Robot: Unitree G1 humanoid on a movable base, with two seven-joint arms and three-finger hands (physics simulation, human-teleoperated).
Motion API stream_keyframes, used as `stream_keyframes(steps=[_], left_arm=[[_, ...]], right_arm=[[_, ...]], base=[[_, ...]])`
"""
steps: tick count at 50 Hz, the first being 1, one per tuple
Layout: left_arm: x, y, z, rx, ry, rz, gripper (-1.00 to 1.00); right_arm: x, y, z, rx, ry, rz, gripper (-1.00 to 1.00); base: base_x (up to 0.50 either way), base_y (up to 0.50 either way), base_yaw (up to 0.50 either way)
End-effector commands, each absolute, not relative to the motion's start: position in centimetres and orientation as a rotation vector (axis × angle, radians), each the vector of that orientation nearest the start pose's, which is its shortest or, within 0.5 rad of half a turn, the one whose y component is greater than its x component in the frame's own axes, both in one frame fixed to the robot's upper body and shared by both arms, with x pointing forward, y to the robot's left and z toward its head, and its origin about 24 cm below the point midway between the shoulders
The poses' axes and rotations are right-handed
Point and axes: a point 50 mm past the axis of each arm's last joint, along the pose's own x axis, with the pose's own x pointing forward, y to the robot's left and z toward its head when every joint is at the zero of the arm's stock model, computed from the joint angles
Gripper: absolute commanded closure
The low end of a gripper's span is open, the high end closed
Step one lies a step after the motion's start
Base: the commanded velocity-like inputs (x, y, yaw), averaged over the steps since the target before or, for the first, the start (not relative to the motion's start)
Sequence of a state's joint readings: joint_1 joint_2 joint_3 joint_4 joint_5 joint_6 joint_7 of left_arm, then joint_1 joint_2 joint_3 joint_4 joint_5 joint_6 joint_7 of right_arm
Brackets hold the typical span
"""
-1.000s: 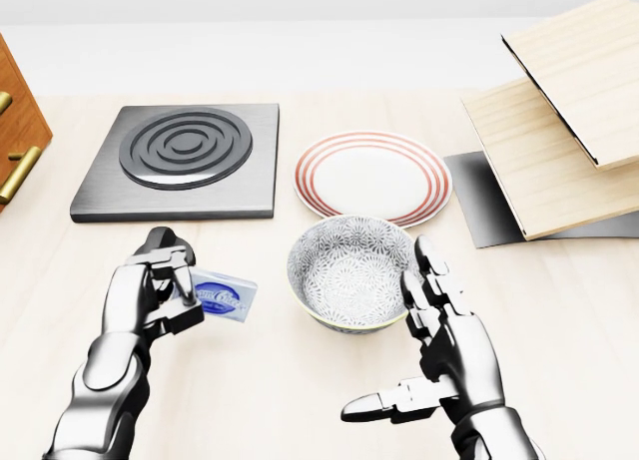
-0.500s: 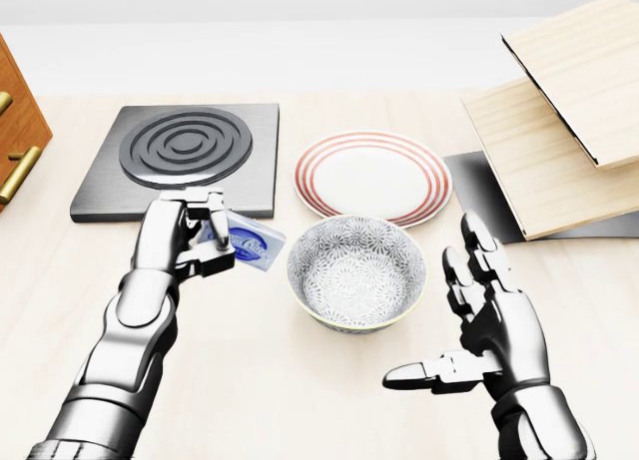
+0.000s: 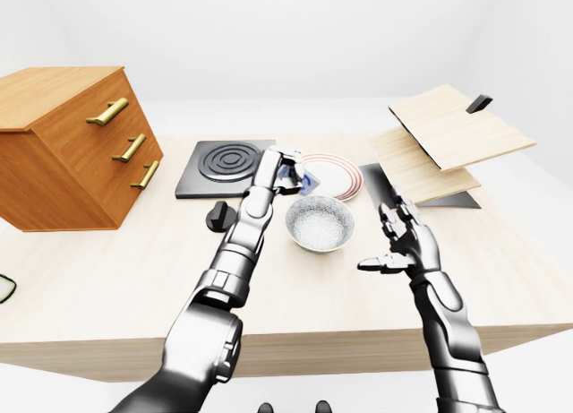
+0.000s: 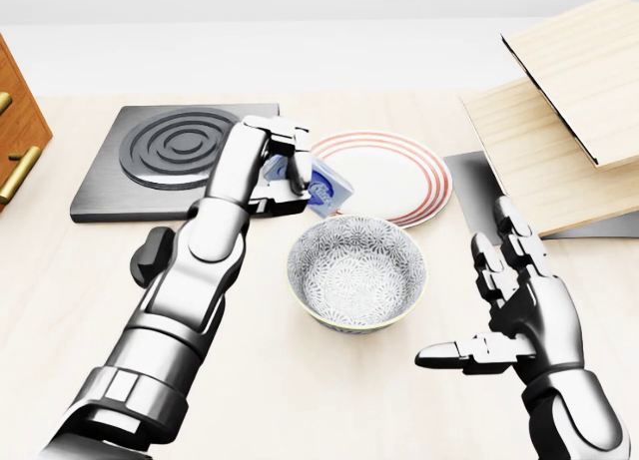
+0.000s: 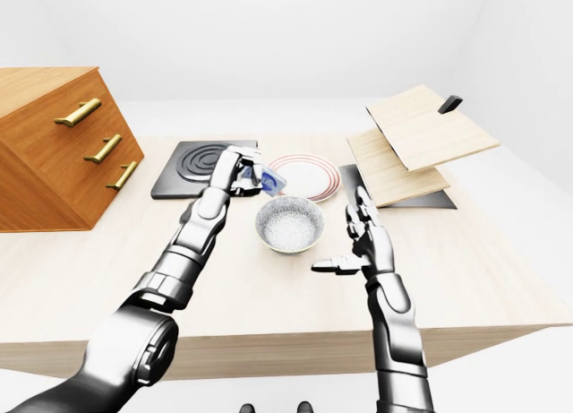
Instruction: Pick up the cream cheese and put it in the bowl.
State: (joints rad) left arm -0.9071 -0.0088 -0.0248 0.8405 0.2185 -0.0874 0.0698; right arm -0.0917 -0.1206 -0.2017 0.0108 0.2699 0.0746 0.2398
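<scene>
My left hand [image 4: 285,171] is shut on the cream cheese [image 4: 327,191], a small white and blue packet. It holds the packet in the air just above the top left rim of the patterned bowl [image 4: 356,272], over the edge of the striped plate [image 4: 384,176]. My right hand [image 4: 509,310] is open and empty, fingers spread, to the right of the bowl. The same scene shows in the left-eye view, with the packet [image 3: 300,176] above the bowl [image 3: 320,225].
A black stove burner [image 4: 180,161] lies at the upper left. A wooden drawer cabinet [image 3: 67,144] stands at the far left. Tilted wooden boards [image 4: 564,121] rest on a dark tray at the right. A small black knob [image 3: 218,218] sits on the table [image 3: 107,288].
My left hand has carried the cream cheese up and to the right, from beside the bowl to above the bowl's rim. My right hand has drifted right.
</scene>
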Motion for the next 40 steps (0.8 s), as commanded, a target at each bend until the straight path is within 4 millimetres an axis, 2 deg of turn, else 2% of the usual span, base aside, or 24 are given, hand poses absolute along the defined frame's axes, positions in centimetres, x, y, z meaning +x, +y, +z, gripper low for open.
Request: stream_keyframes(steps=[1, 6, 12, 16, 27, 33, 40], left_arm=[[38.2, 3.4, 15.5, 0.403, -0.271, -0.253, 1.0], [37.6, 2.4, 14.2, 0.426, -0.247, -0.277, 1.0], [37.5, 2.1, 11.7, 0.499, -0.161, -0.301, 1.0], [37.8, 2.1, 10.8, 0.547, -0.115, -0.296, 1.0], [37.7, 1.5, 10.2, 0.604, -0.096, -0.306, 1.0], [37.6, 1.6, 9.3, 0.638, -0.064, -0.299, 1.0], [37.7, 1.7, 9.2, 0.648, -0.055, -0.292, 1.0]], right_arm=[[27.0, -21.1, 6.3, 0.173, -0.058, 0.065, -1.0], [26.9, -21.1, 6.4, 0.174, -0.057, 0.062, -1.0], [26.8, -21.1, 6.5, 0.177, -0.059, 0.061, -1.0], [26.9, -21.0, 6.5, 0.182, -0.06, 0.06, -1.0], [27.7, -20.4, 6.3, 0.19, -0.06, 0.062, -1.0], [26.9, -20.9, 6.4, 0.193, -0.064, 0.061, -1.0], [26.8, -20.9, 6.3, 0.194, -0.062, 0.059, -1.0]], base=[[0.0, 0.0, 0.0], [0.0, 0.0, 0.0], [0.0, 0.0, 0.0], [0.0, 0.0, 0.0], [0.0, 0.0, 0.0], [0.0, 0.0, 0.0], [0.0, 0.0, 0.0]])
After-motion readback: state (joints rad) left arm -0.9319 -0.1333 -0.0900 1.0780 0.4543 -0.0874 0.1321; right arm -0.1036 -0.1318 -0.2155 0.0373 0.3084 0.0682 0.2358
